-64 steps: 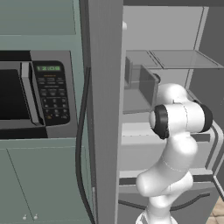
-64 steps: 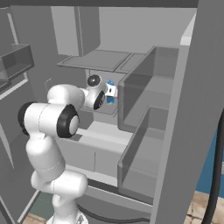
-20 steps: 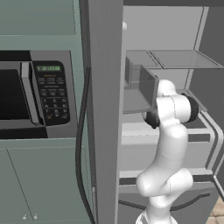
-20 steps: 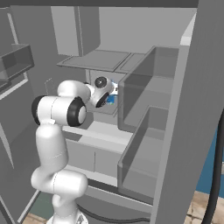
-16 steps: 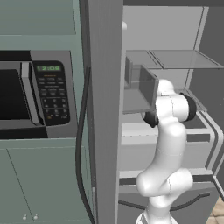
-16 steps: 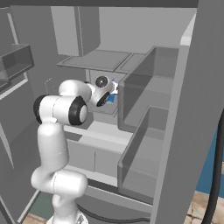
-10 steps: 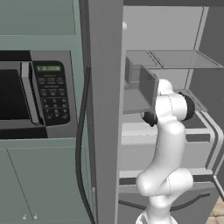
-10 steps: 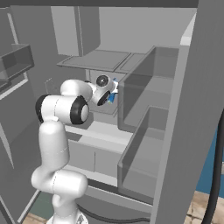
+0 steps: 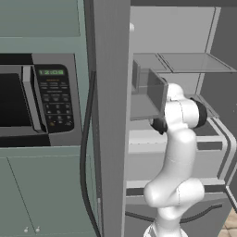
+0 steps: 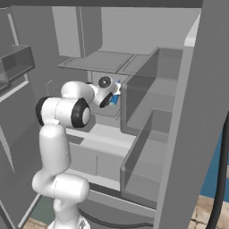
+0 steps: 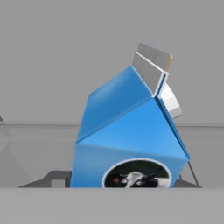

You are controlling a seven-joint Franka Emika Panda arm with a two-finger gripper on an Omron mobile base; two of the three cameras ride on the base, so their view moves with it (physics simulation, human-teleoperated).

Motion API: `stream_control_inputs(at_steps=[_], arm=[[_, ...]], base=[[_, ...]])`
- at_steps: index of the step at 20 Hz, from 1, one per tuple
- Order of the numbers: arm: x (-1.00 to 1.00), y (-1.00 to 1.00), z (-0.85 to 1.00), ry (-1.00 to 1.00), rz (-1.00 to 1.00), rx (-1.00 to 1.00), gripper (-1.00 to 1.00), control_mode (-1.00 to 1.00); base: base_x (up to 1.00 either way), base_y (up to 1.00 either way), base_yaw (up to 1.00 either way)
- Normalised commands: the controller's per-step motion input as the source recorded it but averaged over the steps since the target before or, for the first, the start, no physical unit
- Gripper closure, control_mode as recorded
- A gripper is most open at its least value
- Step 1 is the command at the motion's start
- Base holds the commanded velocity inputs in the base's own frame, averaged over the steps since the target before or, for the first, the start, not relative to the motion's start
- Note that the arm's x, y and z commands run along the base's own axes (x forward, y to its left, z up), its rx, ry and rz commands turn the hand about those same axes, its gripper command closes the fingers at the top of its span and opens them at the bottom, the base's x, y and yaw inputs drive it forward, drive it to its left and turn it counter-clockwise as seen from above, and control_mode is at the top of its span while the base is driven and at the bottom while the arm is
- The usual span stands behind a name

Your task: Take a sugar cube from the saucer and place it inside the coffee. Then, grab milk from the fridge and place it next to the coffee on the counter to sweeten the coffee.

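The milk (image 11: 131, 135) carton is tilted inside the fridge (image 10: 179, 112), blue, with a round picture label, no readable words. The gripper (image 10: 112, 96) is at it; grip unclear.

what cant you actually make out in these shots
- Milk: in the hand view its base is cut off by the bottom edge; in the right base view only a blue sliver shows past the hand.
- Gripper: fingertips and any grip on the carton, not visible.
- Fridge: lower shelves partly hidden by the arm.

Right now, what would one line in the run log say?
stage: fetching milk | arm: reaching into fridge | gripper: at milk carton | jaws: grip not visible | carton: on shelf
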Motion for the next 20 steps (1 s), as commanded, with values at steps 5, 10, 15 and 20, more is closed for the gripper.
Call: stream_control_inputs(at_steps=[5, 10, 15, 20], arm=[[-0.86, 0.00, 0.10, -0.03, 0.00, 0.00, 1.00, -1.00], [-1.00, 0.00, 0.36, -0.09, 0.00, 0.00, 1.00, -1.00], [-1.00, 0.00, 0.78, -0.11, -0.04, 0.00, 1.00, -1.00], [-1.00, 0.04, 0.87, 0.00, -0.05, 0.00, 1.00, -1.00]], base=[[0.00, 0.00, 0.00], [0.00, 0.00, 0.00], [0.00, 0.00, 0.00], [0.00, 0.00, 0.00]])
